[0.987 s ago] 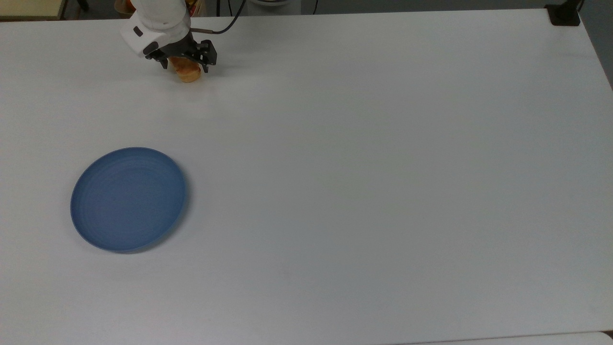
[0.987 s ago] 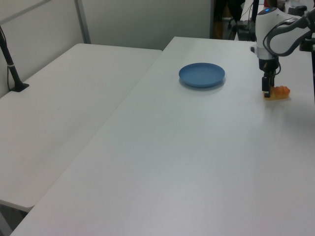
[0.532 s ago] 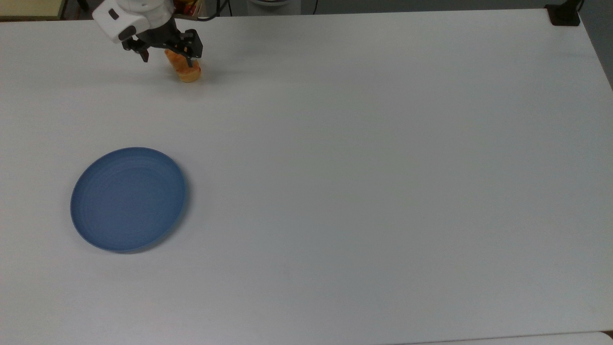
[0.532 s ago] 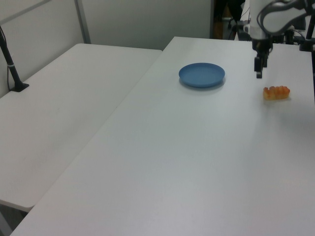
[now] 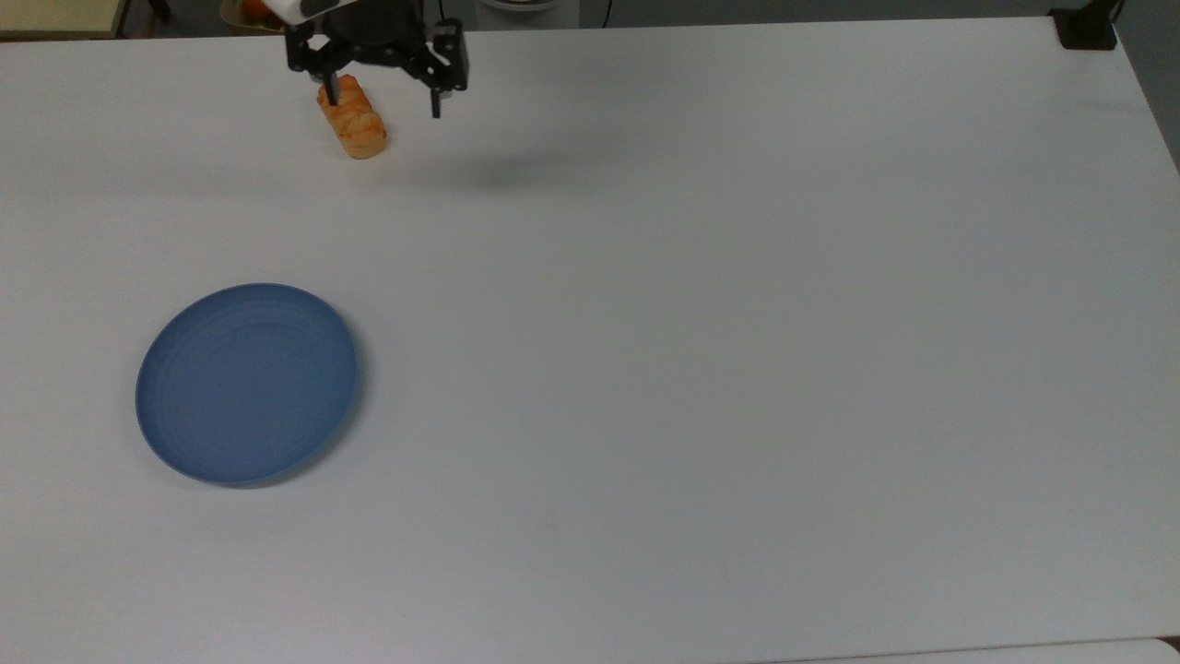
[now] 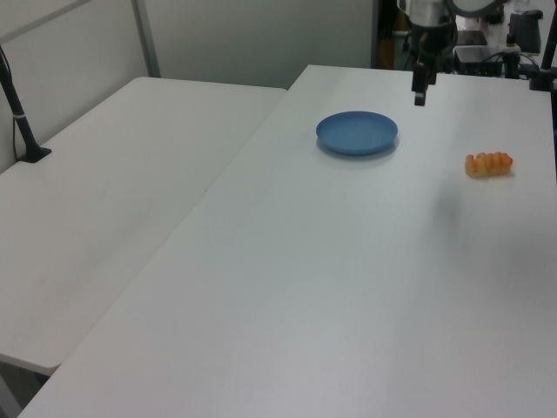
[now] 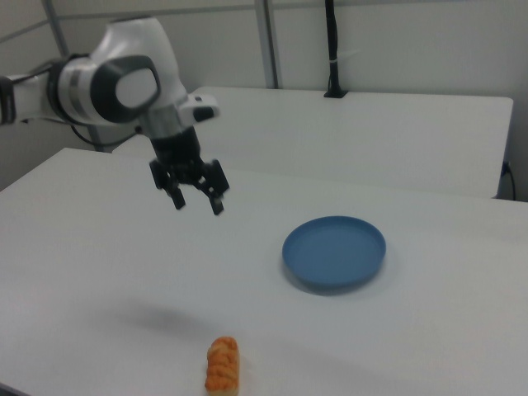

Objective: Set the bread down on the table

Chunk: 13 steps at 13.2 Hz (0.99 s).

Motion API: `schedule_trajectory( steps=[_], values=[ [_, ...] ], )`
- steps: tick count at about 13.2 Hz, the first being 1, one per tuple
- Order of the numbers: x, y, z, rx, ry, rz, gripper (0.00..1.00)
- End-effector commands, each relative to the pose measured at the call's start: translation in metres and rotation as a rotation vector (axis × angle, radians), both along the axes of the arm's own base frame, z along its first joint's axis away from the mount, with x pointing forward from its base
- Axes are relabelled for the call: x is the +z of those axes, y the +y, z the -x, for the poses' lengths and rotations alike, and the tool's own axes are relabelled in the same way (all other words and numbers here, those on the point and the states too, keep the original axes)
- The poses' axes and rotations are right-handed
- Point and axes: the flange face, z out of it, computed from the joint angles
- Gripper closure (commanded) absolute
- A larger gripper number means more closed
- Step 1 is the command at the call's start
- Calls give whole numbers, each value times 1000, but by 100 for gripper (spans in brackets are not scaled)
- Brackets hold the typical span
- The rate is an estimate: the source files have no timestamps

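We see the bread (image 7: 222,365) lying free on the table (image 5: 737,323); the gripper (image 7: 197,199), fingers spread and empty, hangs above. Task looks done.

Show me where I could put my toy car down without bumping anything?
Almost anywhere: the table is bare across the top view's whole right side and along its bottom edge. The plate takes the lower left, and the bread lies at the upper left, with the open gripper above.

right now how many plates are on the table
1. The blue plate sits on the white table toward the top view's left, with nothing on it, well apart from the bread.
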Motion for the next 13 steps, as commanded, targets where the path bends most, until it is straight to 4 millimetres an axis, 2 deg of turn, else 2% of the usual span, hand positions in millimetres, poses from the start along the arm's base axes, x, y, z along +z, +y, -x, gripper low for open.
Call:
schedule_trajectory(
  steps=[1, 5, 8, 13],
  values=[
    [41, 39, -2, -3, -44, -16, 0],
    [66, 78, 6, 10, -85, -109, 0],
    [69, 83, 11, -69, -52, -116, 0],
    [68, 72, 21, -77, 15, -107, 0]
  ],
)
